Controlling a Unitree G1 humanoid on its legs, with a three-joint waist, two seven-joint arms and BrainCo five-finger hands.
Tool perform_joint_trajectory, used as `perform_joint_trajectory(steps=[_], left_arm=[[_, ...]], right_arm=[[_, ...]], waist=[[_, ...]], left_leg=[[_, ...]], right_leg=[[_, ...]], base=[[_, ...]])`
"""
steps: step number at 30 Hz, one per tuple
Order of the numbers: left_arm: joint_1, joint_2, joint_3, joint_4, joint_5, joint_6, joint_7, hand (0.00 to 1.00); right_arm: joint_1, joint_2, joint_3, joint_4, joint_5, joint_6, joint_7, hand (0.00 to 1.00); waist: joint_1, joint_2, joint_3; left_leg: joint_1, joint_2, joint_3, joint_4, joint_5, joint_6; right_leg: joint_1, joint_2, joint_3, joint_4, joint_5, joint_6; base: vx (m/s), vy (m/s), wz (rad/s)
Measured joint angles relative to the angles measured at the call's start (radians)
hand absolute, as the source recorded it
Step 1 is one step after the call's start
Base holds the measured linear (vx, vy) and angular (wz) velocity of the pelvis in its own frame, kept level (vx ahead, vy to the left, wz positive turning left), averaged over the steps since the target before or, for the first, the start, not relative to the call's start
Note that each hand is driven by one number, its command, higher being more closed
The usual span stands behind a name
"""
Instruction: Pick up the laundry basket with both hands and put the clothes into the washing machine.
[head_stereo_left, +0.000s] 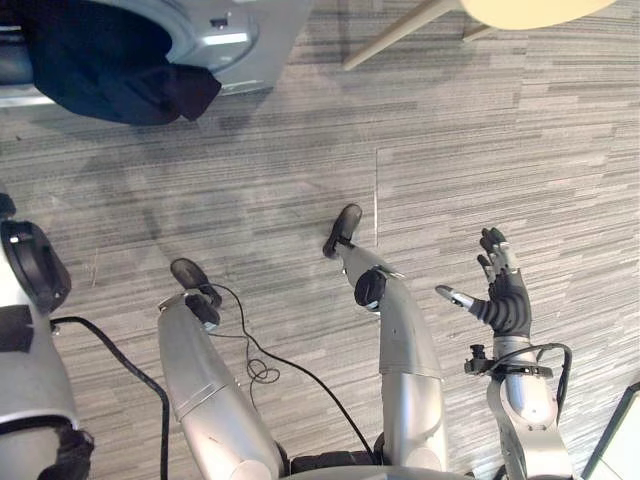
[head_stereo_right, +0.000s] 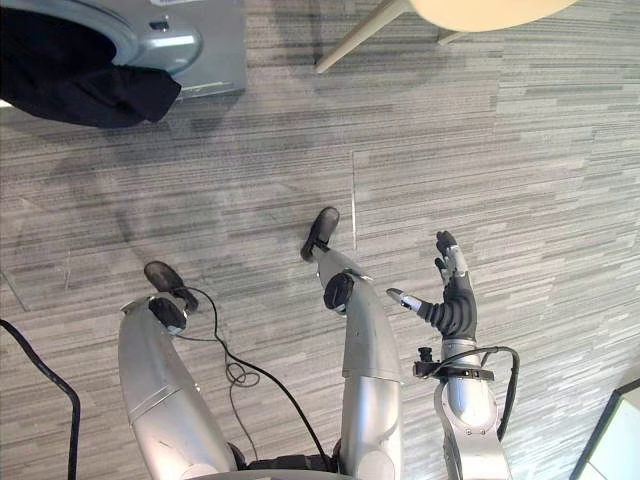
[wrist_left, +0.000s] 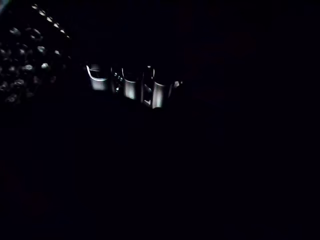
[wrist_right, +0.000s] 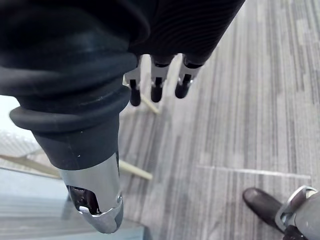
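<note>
Dark clothes (head_stereo_left: 100, 70) hang from washing machine (head_stereo_left: 265, 40) at 11 o'clock; push them fully in. Fingers of right hand (head_stereo_left: 508, 300) released, left hand (wrist_left: 130, 89) can't tell.

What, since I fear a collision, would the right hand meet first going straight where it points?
Likely the chair's wooden legs beyond the right hand; only floor lies between, depth unclear.

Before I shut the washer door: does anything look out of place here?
Yes. A dark navy garment hangs out of the silver-grey washing machine, draped over the rim of its opening rather than lying fully inside. The right hand is open above the grey striped floor, holding nothing.
</note>
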Motion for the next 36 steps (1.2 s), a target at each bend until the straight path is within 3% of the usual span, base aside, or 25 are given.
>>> perform_joint_trajectory(steps=[6, 11, 14, 16, 18, 21, 24, 29, 32, 34, 36], left_arm=[[-0.011, -0.006, -0.186, -0.040, 0.106, -0.070, 0.038, 0.00], [0.157, 0.014, -0.284, -0.102, 0.335, -0.110, 0.105, 0.00], [0.241, -0.023, -0.337, -0.131, 0.396, -0.161, 0.037, 0.00], [0.276, -0.065, -0.292, -0.132, 0.350, -0.169, -0.006, 0.00], [0.298, -0.129, -0.182, -0.088, 0.221, -0.166, -0.069, 0.00], [0.301, -0.183, -0.081, -0.018, -0.035, -0.094, -0.202, 0.00], [0.301, -0.236, -0.036, -0.020, -0.142, -0.076, -0.262, 0.00], [0.302, -0.335, 0.055, -0.071, -0.141, -0.036, -0.224, 0.00], [0.369, -0.379, 0.081, -0.279, -0.098, -0.033, -0.096, 0.00], [0.575, -0.382, 0.104, -0.472, -0.023, -0.024, 0.006, 0.00], [0.782, -0.424, 0.103, -0.635, 0.096, -0.043, 0.034, 0.00]], right_arm=[[0.000, 0.023, 0.043, 0.012, -0.055, -0.014, -0.008, 0.00], [0.000, 0.026, 0.044, 0.077, -0.051, -0.065, -0.018, 0.00], [-0.001, 0.028, 0.039, 0.072, 0.000, -0.069, -0.014, 0.00], [-0.011, 0.029, 0.039, 0.069, 0.025, -0.064, -0.011, 0.00], [-0.054, 0.031, 0.036, 0.075, 0.036, -0.031, 0.006, 0.00], [-0.153, 0.058, 0.035, 0.091, 0.054, 0.029, 0.030, 0.00], [-0.224, 0.064, 0.035, 0.153, 0.062, 0.061, 0.045, 0.00], [-0.252, 0.087, 0.026, 0.197, 0.063, 0.074, 0.051, 0.00], [-0.242, 0.089, 0.028, 0.212, 0.062, 0.073, 0.051, 0.00], [-0.211, 0.089, 0.020, 0.194, 0.062, 0.069, 0.050, 0.00], [-0.164, 0.090, -0.007, 0.171, 0.062, 0.052, 0.050, 0.00]], waist=[[0.006, 0.000, 0.000], [0.006, 0.002, 0.000], [0.028, 0.010, -0.003], [0.031, 0.011, -0.003], [0.030, 0.011, -0.003], [0.031, 0.012, -0.003], [0.037, 0.012, -0.003], [0.055, 0.027, -0.009], [0.048, 0.027, -0.009], [0.024, 0.030, -0.009], [0.032, 0.041, -0.014]], left_leg=[[-0.005, -0.021, -0.005, 0.008, 0.001, 0.002], [0.062, -0.032, 0.000, 0.002, 0.001, 0.002], [0.108, -0.034, 0.013, -0.012, 0.001, 0.002], [0.123, -0.049, 0.022, -0.028, 0.008, 0.013], [0.138, -0.057, 0.027, -0.042, 0.014, 0.021], [0.163, -0.057, 0.025, -0.081, 0.028, 0.018], [0.178, -0.069, 0.021, -0.114, 0.058, 0.017], [0.173, -0.066, 0.000, -0.109, 0.064, 0.015], [0.168, -0.071, -0.006, -0.107, 0.066, 0.016], [0.174, -0.078, -0.007, -0.105, 0.066, 0.016], [0.181, -0.078, -0.009, -0.106, 0.067, 0.014]], right_leg=[[0.009, -0.021, 0.000, -0.002, 0.005, 0.004], [0.070, -0.030, 0.003, -0.003, 0.004, 0.004], [0.107, -0.032, 0.004, -0.008, 0.004, 0.005], [0.114, -0.043, 0.006, -0.008, 0.004, 0.006], [0.125, -0.049, 0.006, -0.010, 0.004, 0.006], [0.156, -0.035, 0.008, -0.045, 0.012, 0.017], [0.175, -0.032, 0.007, -0.069, 0.018, 0.026], [0.178, -0.026, 0.006, -0.055, 0.020, 0.024], [0.177, -0.034, 0.004, -0.048, 0.019, 0.024], [0.177, -0.043, 0.004, -0.031, 0.011, 0.022], [0.178, -0.048, 0.005, -0.012, 0.000, 0.019]], base=[[0.02, 0.063, 0.09], [0.04, 0.075, 0.07], [0.03, 0.081, 0.08], [0.01, 0.068, 0.17], [-0.01, 0.044, 0.14], [-0.04, 0.024, 0.07], [-0.04, 0.009, 0.19], [-0.04, 0.022, 0.03], [-0.05, 0.049, 0.09], [-0.01, 0.058, 0.06], [0.03, 0.048, 0.06]])
